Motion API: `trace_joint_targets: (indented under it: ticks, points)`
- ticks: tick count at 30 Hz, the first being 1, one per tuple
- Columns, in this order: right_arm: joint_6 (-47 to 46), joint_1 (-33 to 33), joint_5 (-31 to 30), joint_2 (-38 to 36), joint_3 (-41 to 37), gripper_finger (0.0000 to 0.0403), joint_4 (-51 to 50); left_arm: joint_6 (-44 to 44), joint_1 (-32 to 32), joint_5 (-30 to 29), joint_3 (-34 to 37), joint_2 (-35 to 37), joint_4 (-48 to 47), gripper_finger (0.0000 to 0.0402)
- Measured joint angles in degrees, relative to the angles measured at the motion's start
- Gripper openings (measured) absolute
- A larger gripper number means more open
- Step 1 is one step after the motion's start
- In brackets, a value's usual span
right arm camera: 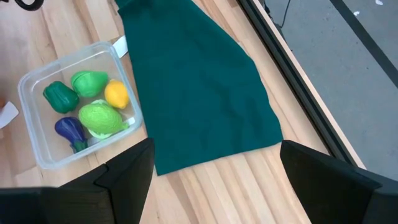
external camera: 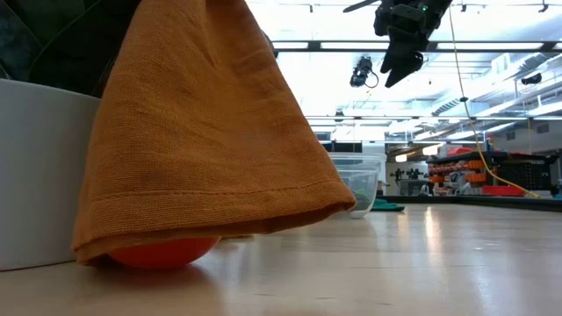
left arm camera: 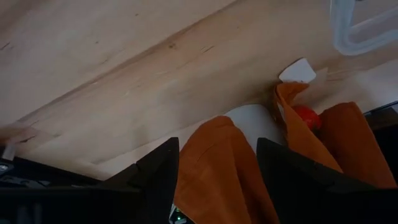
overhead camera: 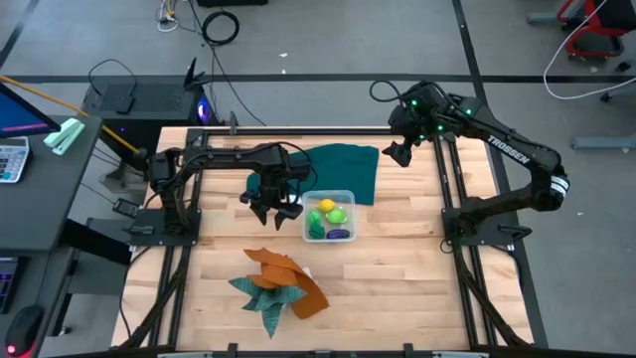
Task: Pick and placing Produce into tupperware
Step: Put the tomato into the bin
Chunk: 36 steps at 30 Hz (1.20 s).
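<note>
Wooden table [overhead camera: 397,259] | tupperware [overhead camera: 329,218] at centre, five produce pieces inside | red piece [left arm camera: 306,117] under orange cloth [overhead camera: 288,278], lower middle | my left gripper [overhead camera: 274,208] open, empty | right gripper [overhead camera: 398,152] open, waiting upper right | risk: I pinch cloth, dragging it along.

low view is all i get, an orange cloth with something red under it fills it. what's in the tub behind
Observer: Five produce pieces lie in the tupperware: two light green, one dark green, one yellow, one purple.
Operator: is the red thing produce too
Observer: Likely. The left wrist view shows a small red piece peeking from the orange cloth, outside the tub.
Operator: where are the grippers
Observer: The left gripper hangs open and empty just beside the tupperware. The right gripper waits open by the dark green cloth.
</note>
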State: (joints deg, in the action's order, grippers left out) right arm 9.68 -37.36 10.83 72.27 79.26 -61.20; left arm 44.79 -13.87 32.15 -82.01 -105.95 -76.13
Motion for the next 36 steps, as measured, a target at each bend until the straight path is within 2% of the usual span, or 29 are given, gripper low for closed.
trace_joint_targets:
  ticks: [36]
  points:
    - [-0.5,0.0,0.0,0.0,0.0,0.0307,0.0,1.1,0.0,-0.6,0.0,0.0,4.5,0.0212]
